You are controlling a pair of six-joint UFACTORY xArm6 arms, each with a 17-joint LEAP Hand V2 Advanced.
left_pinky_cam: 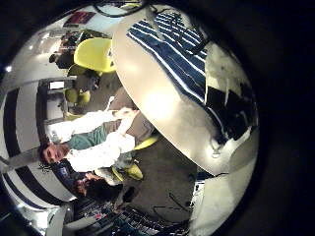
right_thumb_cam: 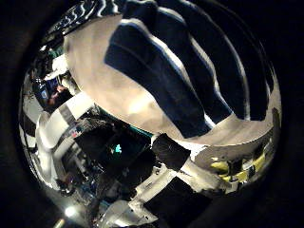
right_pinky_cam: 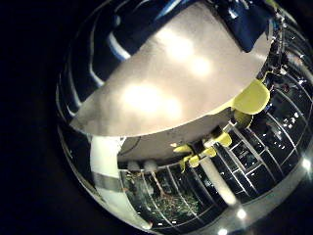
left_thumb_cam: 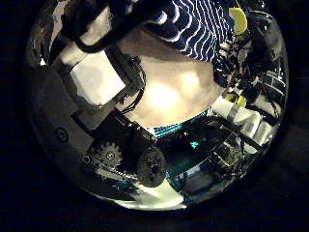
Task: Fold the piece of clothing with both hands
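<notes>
Garment (right_thumb_cam: 180,76), striped dark with thin pale lines, lies on a pale table (right_pinky_cam: 156,98) in all four palm views; no outside view is given, so colours are left loose. Right thumb side palm view: the striped cloth fills much of the picture, so it is close under that palm, spread over the tabletop with bare table showing beside it. Right hand (right_thumb_cam: 176,157) shows only as a dark rounded part and white segments at the table edge; cannot tell how far its fingers are open or whether they hold cloth. Right little finger side palm view: cloth runs along one rim of the table, bare tabletop takes the middle, yellow chair (right_pinky_cam: 249,96) stands beyond the table edge. Left thumb side palm view: left hand (left_thumb_cam: 116,145) shows as white blocks, black frame and geared parts lying over bare table, the striped cloth just beyond them; no contact with the cloth can be seen, finger pose cannot be told. Left little finger side palm view: cloth sits on the far part of the table, well away from that camera, with bare table between.
</notes>
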